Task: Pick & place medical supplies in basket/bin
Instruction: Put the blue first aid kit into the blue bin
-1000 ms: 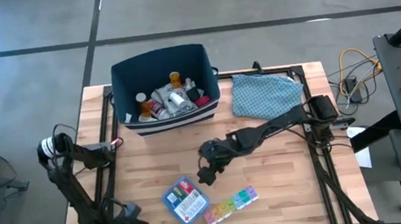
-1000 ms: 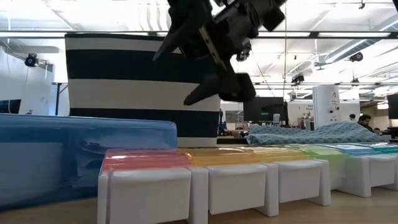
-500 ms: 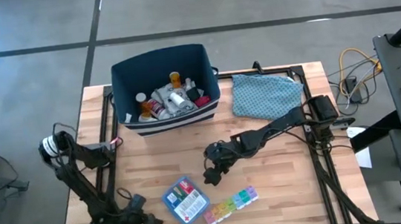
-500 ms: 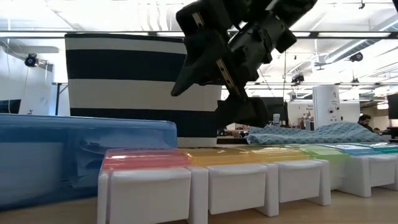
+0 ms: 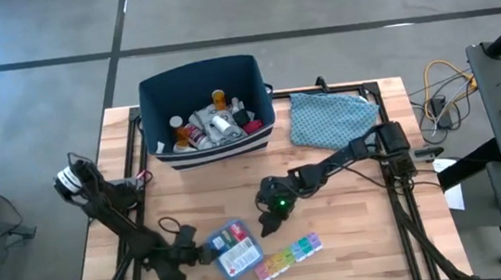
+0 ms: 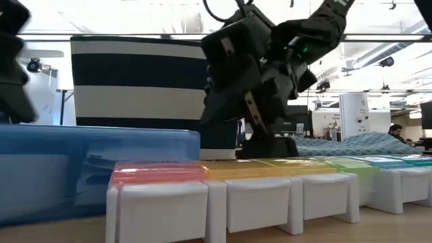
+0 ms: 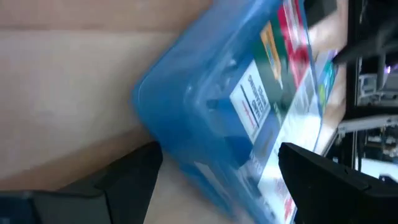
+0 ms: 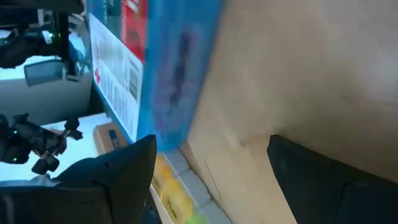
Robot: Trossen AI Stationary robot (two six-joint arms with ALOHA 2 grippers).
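The blue first-aid pouch lies flat near the table's near edge. The rainbow pill organizer lies just to its right. My left gripper is open at the pouch's left end. In the left wrist view its fingers stand on either side of that end. My right gripper hangs open, low over the bare wood just right of the pouch, behind the organizer. It looks past the pouch's edge. The navy striped bin stands at the far side and holds bottles and packets. My left gripper comes at the pouch's left end level, from the table's left, with the end between its open fingers. Whether a finger touches the pouch I cannot tell. The pouch lies flat on the table.
A teal patterned cloth pouch lies at the far right, beside the bin. Dark frame rails run along the table's left and right sides. Bare wood shows in the middle of the table and to the right of the organizer.
My left gripper has swung from the table's near left corner toward the right, up to the blue pouch's left end. My right gripper has come down toward the table and a little toward the near edge, still open.
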